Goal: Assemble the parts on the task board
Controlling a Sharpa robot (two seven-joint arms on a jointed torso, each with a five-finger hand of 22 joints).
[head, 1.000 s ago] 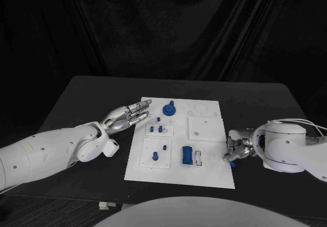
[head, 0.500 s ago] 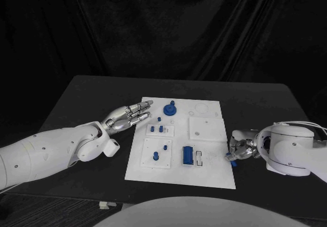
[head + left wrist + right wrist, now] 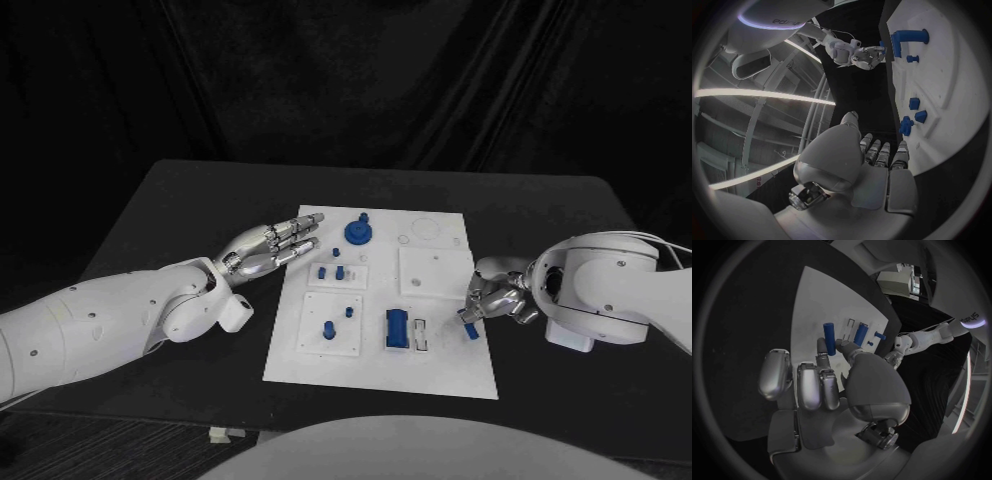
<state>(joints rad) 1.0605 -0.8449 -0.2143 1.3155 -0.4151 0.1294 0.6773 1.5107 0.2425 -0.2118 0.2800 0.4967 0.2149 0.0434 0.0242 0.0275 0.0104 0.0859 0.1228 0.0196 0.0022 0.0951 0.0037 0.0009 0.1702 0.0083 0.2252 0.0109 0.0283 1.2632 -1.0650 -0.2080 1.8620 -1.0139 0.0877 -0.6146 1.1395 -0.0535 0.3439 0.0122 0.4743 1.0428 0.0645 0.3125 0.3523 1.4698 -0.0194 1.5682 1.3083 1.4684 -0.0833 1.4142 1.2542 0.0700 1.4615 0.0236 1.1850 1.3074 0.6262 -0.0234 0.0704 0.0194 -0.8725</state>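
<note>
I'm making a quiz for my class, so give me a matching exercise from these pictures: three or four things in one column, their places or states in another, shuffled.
Things:
1. left hand
2. right hand
3. blue peg
4. white board

Places or states:
A. pinched in fingers
B. lies in the middle of the table
C. open, at the board's left edge
D. holds a part at the board's right edge

Pairs: 1-C, 2-D, 3-A, 4-B

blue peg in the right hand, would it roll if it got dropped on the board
Probably yes. The blue peg looks like a plain round cylinder, so on its side it would likely roll on the flat task board. It looks stiff and light. The right hand pinches it near one end, so it might pivot in the grip.
</note>
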